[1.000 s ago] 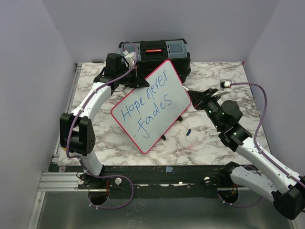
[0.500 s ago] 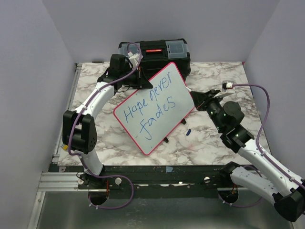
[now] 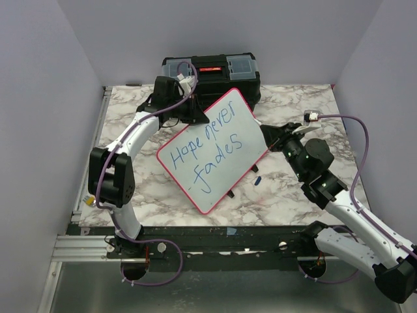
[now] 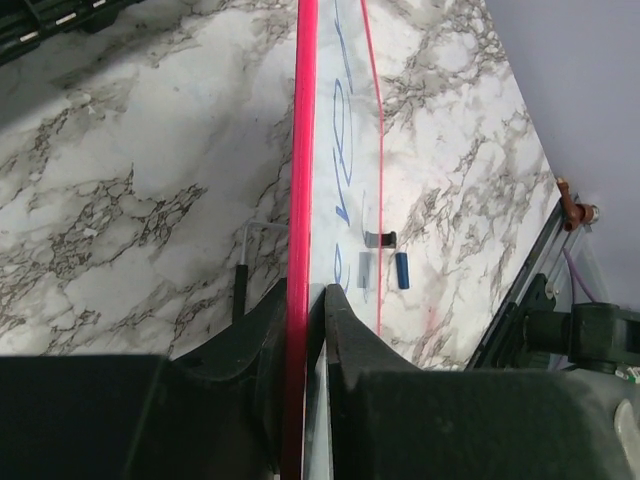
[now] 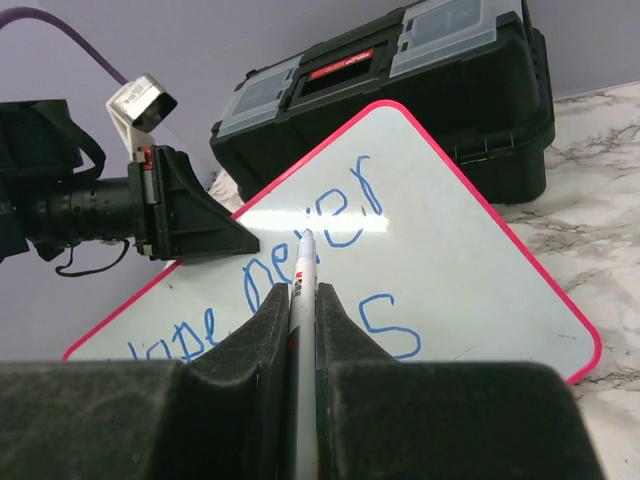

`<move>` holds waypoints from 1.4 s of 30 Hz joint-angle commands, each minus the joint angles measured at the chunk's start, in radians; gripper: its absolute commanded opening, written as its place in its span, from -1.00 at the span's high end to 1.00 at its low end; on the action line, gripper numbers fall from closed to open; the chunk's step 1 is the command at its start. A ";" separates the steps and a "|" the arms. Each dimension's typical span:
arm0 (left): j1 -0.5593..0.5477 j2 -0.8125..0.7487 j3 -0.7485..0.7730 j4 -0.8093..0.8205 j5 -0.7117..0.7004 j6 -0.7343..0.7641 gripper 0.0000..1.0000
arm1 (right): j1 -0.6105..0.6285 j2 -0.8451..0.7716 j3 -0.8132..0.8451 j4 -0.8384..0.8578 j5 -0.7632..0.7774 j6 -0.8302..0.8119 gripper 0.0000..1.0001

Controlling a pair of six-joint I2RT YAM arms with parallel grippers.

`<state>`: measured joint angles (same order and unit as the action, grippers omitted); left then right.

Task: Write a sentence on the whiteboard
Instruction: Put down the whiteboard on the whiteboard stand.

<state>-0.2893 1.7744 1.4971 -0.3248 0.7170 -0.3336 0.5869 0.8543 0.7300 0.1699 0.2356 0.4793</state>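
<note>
Roughly largest first: flat marble-print table point(image 3: 296, 104), white with grey veins, glossy. On it the whiteboard point(image 3: 215, 151), a smooth white rectangle with a thin red-pink frame, rounded corners and small black feet point(image 3: 232, 193) on its lower edge. It sits mid-table, tipped up on its near corner, face toward the camera. Its long axis runs from lower left to upper right in the top view, and blue handwriting on it reads "Hope never fades". Behind it, at the back edge, is a black plastic toolbox point(image 3: 212, 70), boxy, with clear lid compartments and a red latch. The left gripper point(image 4: 305, 300), black and matte, is pinched narrow on the board's upper-left frame edge, one finger on each face. The right gripper point(image 5: 298, 300) is clamped on a marker point(image 5: 301, 275), a slim white barrel pointing at the board face near "never"; cannot tell if the tip touches. A small blue cap-like cylinder point(image 3: 256, 180) lies on the table just right of the board's lower edge.
</note>
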 commanded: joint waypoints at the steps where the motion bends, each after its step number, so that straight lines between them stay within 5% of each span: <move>1: -0.045 0.054 -0.022 -0.104 -0.070 0.102 0.68 | 0.002 -0.001 -0.009 -0.018 0.022 0.005 0.99; 23: -0.040 0.097 0.052 -0.151 -0.201 0.130 0.40 | 0.002 0.001 -0.011 -0.026 0.016 0.025 0.99; 28: -0.037 0.090 0.057 -0.152 -0.227 0.130 0.11 | 0.002 0.004 -0.007 -0.026 0.015 0.024 0.99; 42: -0.036 0.048 0.063 -0.153 -0.314 0.142 0.06 | 0.002 0.015 -0.009 -0.026 0.010 0.025 0.99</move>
<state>-0.3229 1.8542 1.5410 -0.4450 0.4900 -0.2260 0.5869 0.8604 0.7300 0.1551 0.2352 0.4976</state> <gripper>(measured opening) 0.468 0.128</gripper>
